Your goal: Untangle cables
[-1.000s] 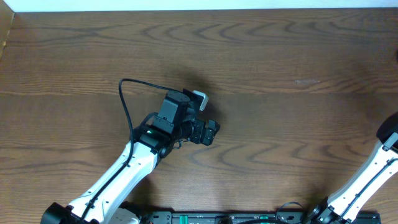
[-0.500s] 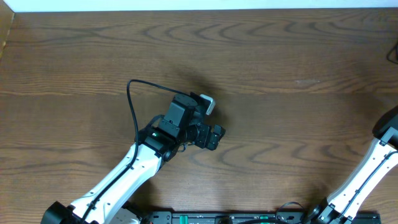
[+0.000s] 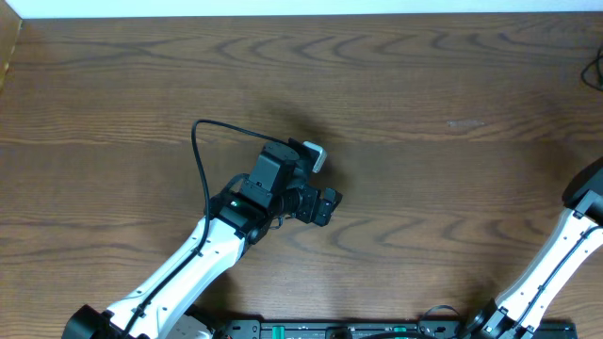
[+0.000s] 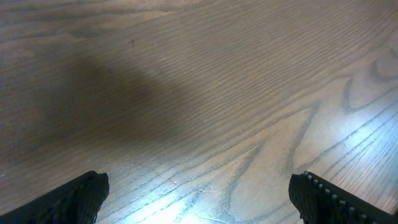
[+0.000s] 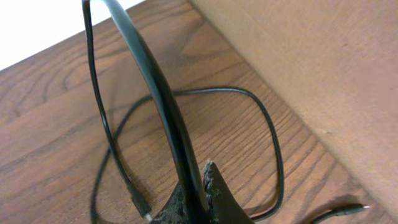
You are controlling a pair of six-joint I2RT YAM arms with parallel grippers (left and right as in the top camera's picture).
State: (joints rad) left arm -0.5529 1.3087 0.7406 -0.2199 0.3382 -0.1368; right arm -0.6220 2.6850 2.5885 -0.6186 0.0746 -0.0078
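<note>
In the right wrist view my right gripper is shut on the black cable. The cable rises from the jaws in a tall arc. The rest of it lies as a loose loop on the wooden table, with one plug end by the jaws and another at the lower right. In the overhead view only a bit of black cable shows at the right edge, and the right gripper is out of frame. My left gripper is open and empty over bare wood. The white cable is out of view.
A tan, board-like wall stands next to the cable loop at the table's right side. The right arm leans in from the lower right. The left arm's own black wire loops behind its wrist.
My left arm has shifted a little to the right, then held still. The bit of black cable at the overhead view's right edge has risen slightly.
</note>
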